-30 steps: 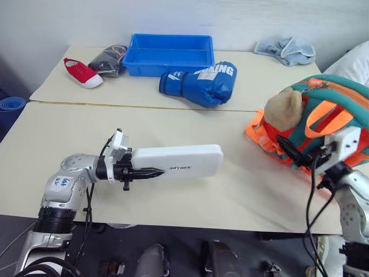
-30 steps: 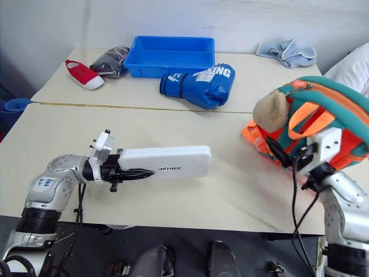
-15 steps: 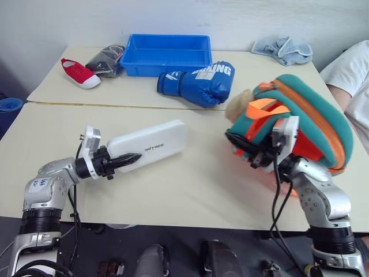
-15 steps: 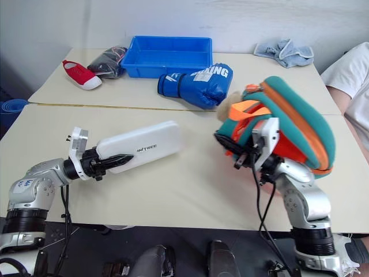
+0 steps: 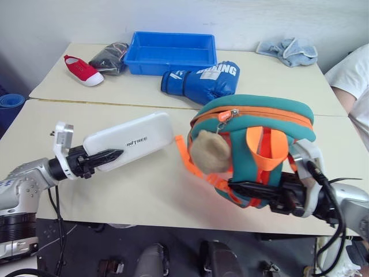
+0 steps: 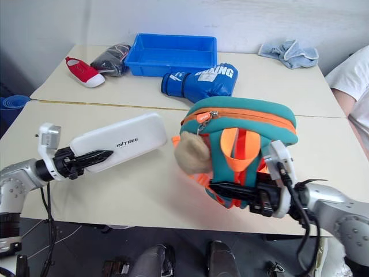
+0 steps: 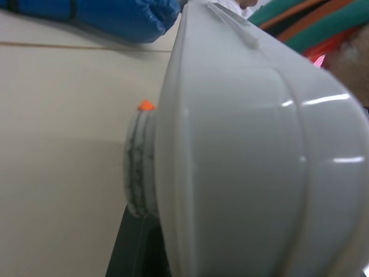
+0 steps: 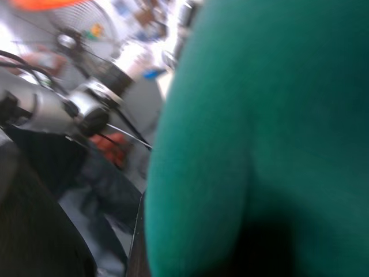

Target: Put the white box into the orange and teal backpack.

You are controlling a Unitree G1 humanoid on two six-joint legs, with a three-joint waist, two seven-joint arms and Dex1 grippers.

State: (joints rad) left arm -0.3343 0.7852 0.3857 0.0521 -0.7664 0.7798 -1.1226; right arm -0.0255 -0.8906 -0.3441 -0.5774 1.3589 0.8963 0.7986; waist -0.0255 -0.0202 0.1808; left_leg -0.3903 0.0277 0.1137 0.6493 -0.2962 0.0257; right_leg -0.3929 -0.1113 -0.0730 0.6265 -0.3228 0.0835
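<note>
The white box (image 5: 130, 140) is a long flat case with dark lettering. It hangs tilted above the near table, its far end raised toward the backpack, and my left gripper (image 5: 106, 156) is shut on its near end. The orange and teal backpack (image 5: 253, 138) is lifted off the table at centre right, its zipped top up and its tan bear head (image 5: 209, 153) facing the box. My right gripper (image 5: 251, 189) is shut on the backpack's lower front, among the orange straps. A small gap separates box and backpack. The left wrist view is close on the box (image 7: 248, 161).
On the far table lie a blue tray (image 5: 173, 52), a blue boxing glove (image 5: 202, 83), a red shoe (image 5: 83, 72), a dark bag (image 5: 109, 57) and a light blue cloth (image 5: 288, 51). A person's white sleeve (image 5: 351, 81) is at the right edge.
My right gripper closed on the backpack, then lifted it and swung it left toward the table's middle. My left gripper drew the box leftward and tilted its far end upward.
</note>
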